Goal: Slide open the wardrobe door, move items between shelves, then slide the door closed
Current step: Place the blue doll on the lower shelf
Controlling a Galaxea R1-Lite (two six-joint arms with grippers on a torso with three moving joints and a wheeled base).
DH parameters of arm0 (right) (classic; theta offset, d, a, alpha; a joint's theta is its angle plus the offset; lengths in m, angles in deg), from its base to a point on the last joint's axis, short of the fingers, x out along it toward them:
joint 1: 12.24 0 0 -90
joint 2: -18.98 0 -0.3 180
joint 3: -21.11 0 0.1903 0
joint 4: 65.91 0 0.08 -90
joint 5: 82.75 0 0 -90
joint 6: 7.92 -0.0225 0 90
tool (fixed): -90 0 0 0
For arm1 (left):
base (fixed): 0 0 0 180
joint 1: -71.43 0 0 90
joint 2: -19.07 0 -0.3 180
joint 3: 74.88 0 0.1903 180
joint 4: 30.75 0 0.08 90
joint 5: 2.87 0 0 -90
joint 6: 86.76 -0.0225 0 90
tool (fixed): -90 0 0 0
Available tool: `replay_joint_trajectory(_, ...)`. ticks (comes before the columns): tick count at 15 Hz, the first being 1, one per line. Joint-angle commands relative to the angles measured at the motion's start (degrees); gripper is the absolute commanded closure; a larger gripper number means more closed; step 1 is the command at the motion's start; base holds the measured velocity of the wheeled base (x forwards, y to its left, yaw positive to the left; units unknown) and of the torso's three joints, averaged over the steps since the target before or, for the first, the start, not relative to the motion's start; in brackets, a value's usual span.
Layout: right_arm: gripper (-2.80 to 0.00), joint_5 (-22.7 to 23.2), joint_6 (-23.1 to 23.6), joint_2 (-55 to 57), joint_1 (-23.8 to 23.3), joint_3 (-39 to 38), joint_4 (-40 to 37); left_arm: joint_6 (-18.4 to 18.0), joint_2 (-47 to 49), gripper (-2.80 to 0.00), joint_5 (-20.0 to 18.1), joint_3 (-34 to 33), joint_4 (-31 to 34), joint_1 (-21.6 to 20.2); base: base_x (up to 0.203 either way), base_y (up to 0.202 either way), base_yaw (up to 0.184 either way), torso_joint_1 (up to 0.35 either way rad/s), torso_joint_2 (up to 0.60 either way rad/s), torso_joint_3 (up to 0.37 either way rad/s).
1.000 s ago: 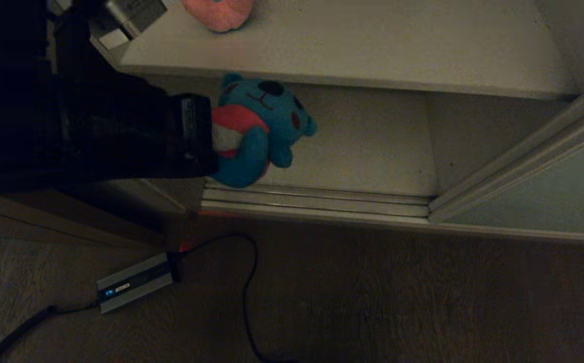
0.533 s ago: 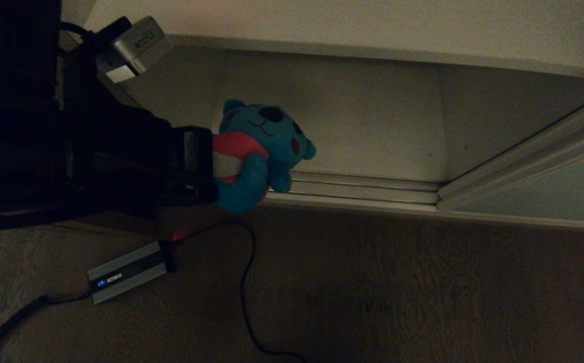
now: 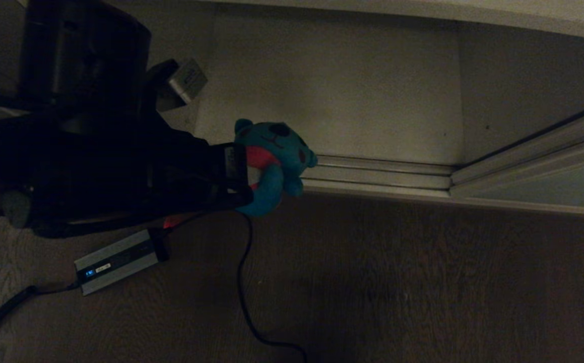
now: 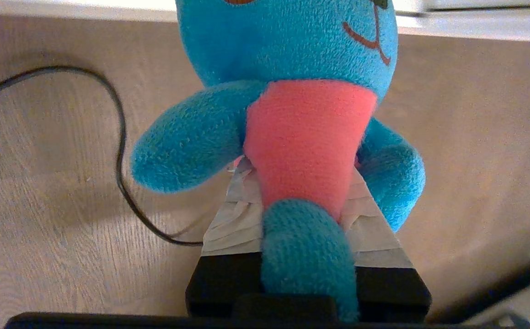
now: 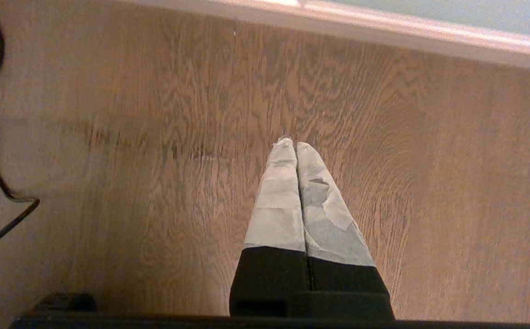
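L gripper (image 3: 244,169) is clamped on the blue plush toy (image 3: 274,156) around its red belly, holding it over the floor edge just in front of the door track (image 3: 377,174). The bottom shelf (image 3: 332,101) lies beyond the toy, past the track, so the next move prob. goes inward. R gripper (image 5: 296,151) closed, empty, above the floor, far from the job.

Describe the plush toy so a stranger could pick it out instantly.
Start at the open wardrobe's bottom shelf and drop to its door track. Just left, the left claw grips the plush toy: bright teal-blue with a red belly, the only colourful thing above the dark wood floor.
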Motion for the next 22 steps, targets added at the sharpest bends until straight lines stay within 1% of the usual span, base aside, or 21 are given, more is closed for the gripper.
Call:
replay_joint_trajectory(1,0.00,0.0,0.0,0.0,0.0,-0.2,0.0,1.3,4.8,0.00,2.7,-0.9,-2.2,-0.2,0.000,0.000,0.000,0.005,0.00,-0.196)
replay_joint_trajectory(3,0.00,0.0,0.0,0.0,0.0,-0.2,0.0,2.2,7.1,0.00,4.8,-1.2,-6.7,-1.1,0.000,0.000,0.000,0.005,0.00,-0.202)
replay_joint_trajectory(5,0.00,0.0,0.0,0.0,0.0,-0.3,0.0,2.5,9.5,0.00,6.0,-1.3,-10.0,-2.4,0.000,0.000,0.000,0.004,0.00,-0.204)
replay_joint_trajectory(9,0.00,0.0,0.0,0.0,0.0,-0.2,0.0,2.8,14.6,0.00,6.6,-0.3,-18.1,-5.3,0.000,0.000,0.000,0.005,0.00,-0.192)
replay_joint_trajectory(11,0.00,0.0,0.0,0.0,0.0,-0.3,0.0,2.3,17.8,0.00,6.5,2.2,-24.4,-6.8,0.000,0.000,0.000,0.004,0.00,-0.195)
replay_joint_trajectory(13,0.00,0.0,0.0,0.0,0.0,-0.3,0.0,0.4,20.5,0.00,6.4,5.9,-29.1,-7.9,0.000,0.000,0.000,0.007,0.00,-0.092)
replay_joint_trajectory(14,0.00,0.0,0.0,0.0,0.0,-0.2,0.0,-1.1,21.2,0.00,6.2,7.0,-30.9,-8.2,0.000,0.000,0.000,0.002,0.00,-0.032)
replay_joint_trajectory(16,0.00,0.0,0.0,0.0,0.0,-0.2,0.0,-3.9,23.1,0.00,5.9,8.9,-37.3,-8.4,0.000,0.000,0.000,0.000,0.00,0.000)
replay_joint_trajectory(18,0.00,0.0,0.0,0.1,0.0,-0.2,0.0,-7.0,26.2,0.00,5.4,10.6,-40.9,-8.6,0.000,0.000,0.000,0.000,0.00,0.000)
replay_joint_trajectory(20,0.00,0.0,0.0,0.1,0.0,-0.2,0.0,-9.6,30.5,0.00,5.3,12.1,-43.4,-9.9,0.000,0.000,0.000,0.000,0.00,0.000)
replay_joint_trajectory(22,0.00,0.0,0.0,0.0,0.0,-0.2,0.0,-11.5,34.8,0.00,5.3,14.2,-48.8,-11.5,0.000,0.000,0.000,0.000,0.00,0.000)
